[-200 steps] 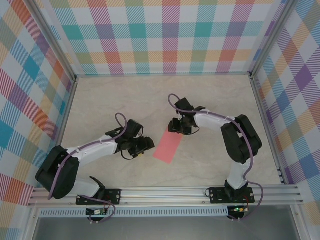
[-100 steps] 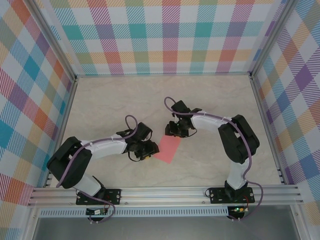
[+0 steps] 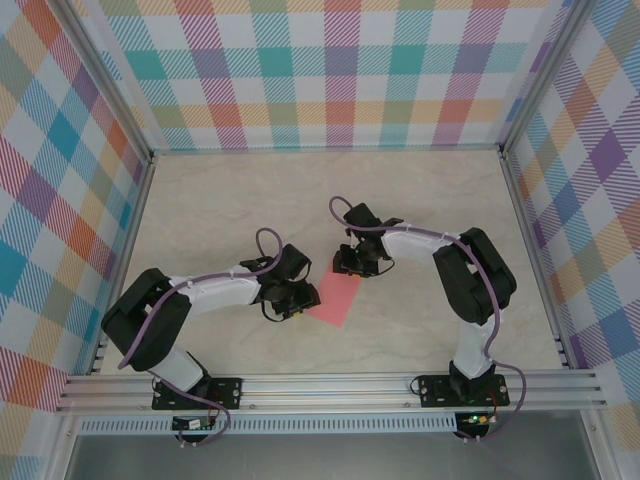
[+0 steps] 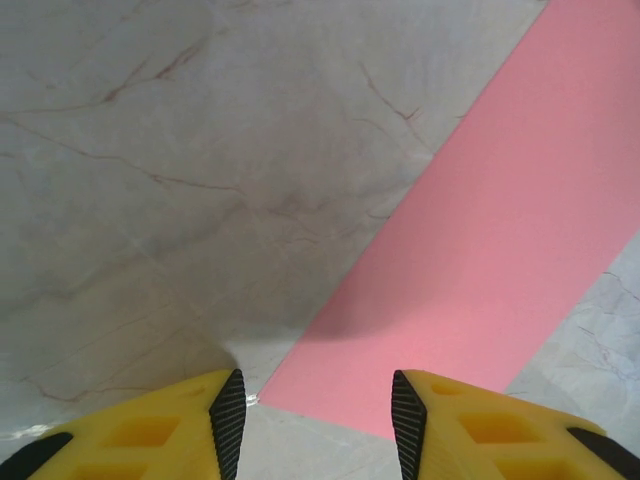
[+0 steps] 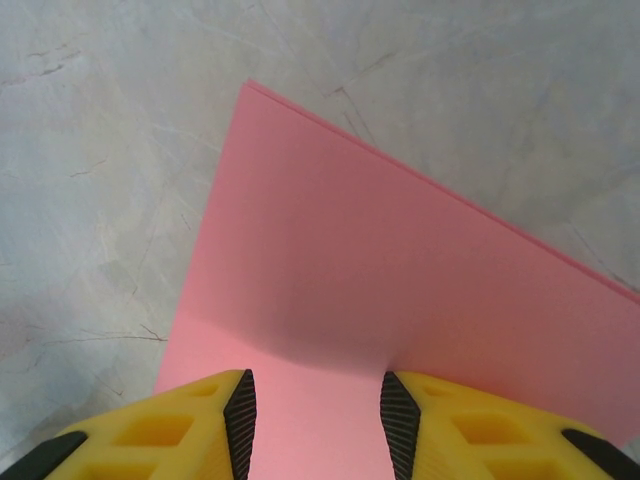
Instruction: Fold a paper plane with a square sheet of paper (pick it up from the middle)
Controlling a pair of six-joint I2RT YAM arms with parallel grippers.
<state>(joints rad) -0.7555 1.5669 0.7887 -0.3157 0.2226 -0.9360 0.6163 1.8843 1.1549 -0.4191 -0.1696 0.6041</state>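
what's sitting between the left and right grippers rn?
The square sheet of paper, a pink rectangle flat on the table, spans the gap from left gripper to right gripper in the top view; nothing else.

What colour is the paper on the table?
Salmon pink, plain and unmarked; the paper shows best in the right wrist view.

Bright, even, diffuse light, sharp focus throughout, soft-edged shadow patches on the square sheet of paper (image 5: 400, 290)
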